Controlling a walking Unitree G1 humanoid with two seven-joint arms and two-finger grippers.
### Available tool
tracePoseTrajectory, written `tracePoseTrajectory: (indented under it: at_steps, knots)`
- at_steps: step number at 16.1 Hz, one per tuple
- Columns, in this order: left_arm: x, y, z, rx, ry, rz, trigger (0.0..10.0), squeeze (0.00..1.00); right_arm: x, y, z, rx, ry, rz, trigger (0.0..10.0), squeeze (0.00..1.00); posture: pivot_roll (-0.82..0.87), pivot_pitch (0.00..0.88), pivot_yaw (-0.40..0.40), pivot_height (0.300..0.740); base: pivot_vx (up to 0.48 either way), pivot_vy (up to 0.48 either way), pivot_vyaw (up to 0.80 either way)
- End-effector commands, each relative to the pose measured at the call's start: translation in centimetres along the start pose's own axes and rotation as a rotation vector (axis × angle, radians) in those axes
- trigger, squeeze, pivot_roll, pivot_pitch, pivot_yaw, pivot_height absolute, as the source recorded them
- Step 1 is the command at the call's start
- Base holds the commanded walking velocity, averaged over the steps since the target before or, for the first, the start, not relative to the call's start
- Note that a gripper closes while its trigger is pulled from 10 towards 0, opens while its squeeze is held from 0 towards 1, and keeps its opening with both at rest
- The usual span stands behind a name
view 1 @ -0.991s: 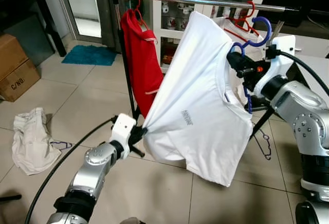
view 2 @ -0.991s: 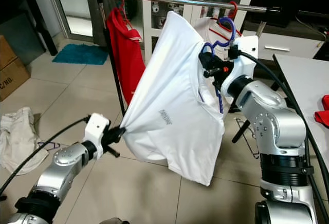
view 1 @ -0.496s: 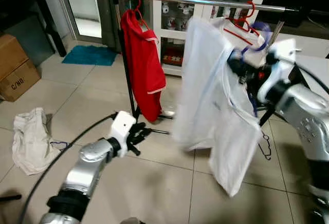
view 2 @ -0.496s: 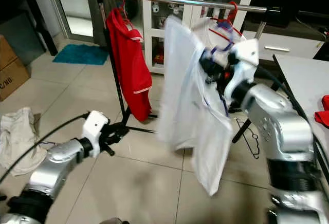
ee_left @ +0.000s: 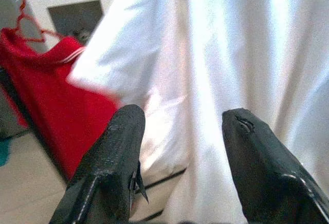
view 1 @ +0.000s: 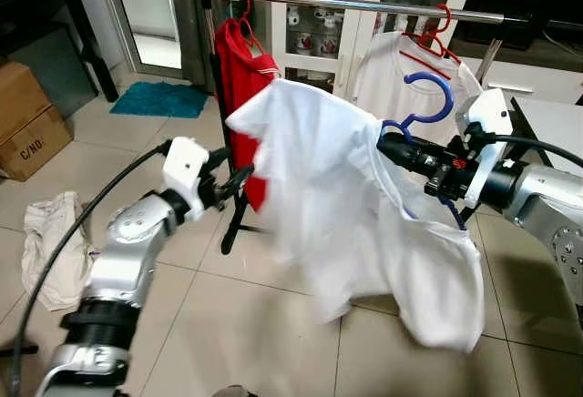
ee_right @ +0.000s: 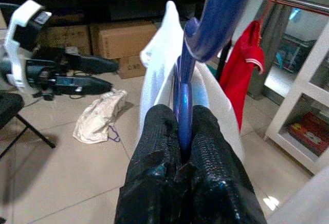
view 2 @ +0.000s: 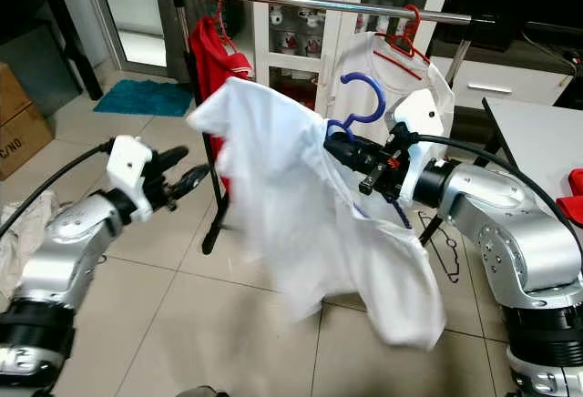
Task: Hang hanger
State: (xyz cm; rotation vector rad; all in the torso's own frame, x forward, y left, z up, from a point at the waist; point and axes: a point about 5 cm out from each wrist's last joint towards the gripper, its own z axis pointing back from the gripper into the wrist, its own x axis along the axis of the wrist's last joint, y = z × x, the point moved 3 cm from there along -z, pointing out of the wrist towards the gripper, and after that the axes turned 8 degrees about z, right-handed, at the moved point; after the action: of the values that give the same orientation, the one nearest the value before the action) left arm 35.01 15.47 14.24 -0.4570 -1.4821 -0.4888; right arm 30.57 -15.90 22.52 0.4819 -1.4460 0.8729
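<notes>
The blue hanger [view 1: 421, 117] is held clamped at its neck in the right claw [view 1: 401, 149], hook upward, with the white shirt [view 1: 351, 206] draped from it. The rail [view 1: 364, 3] lies at twelve o'clock above the hook (well apart). The left claw [view 1: 230, 183] is seen spread and empty beside the shirt.

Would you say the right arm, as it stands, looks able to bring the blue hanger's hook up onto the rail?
Probably yes. The right gripper is shut on the blue hanger, whose hook sits below the rail, facing a bare stretch between the red shirt and the hung white shirt.
</notes>
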Motion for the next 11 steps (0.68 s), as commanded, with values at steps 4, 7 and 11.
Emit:
tracePoseTrajectory:
  at_steps: [4, 7, 11]
  knots:
    - [2.7, -0.4, 0.0, -0.064, -0.072, -0.049, 10.0, 0.0, 0.6, 1.2, 0.6, 0.081, 0.008, 0.039, 10.0, 0.0, -0.04, 0.0, 0.035, 0.74, 0.0, 0.0, 0.0]
    - [5.8, -1.3, 2.8, -0.309, -0.086, -0.031, 10.0, 0.0, 0.8, 1.5, 1.5, 0.144, 0.032, 0.07, 10.0, 0.0, -0.03, 0.0, 0.028, 0.74, 0.0, 0.0, 0.0]
    - [8.3, -1.2, 4.7, -0.456, -0.049, -0.067, 10.0, 1.0, 0.1, 1.5, 2.0, 0.196, 0.091, 0.105, 10.0, 0.0, -0.02, 0.0, 0.032, 0.74, 0.0, 0.0, 0.0]
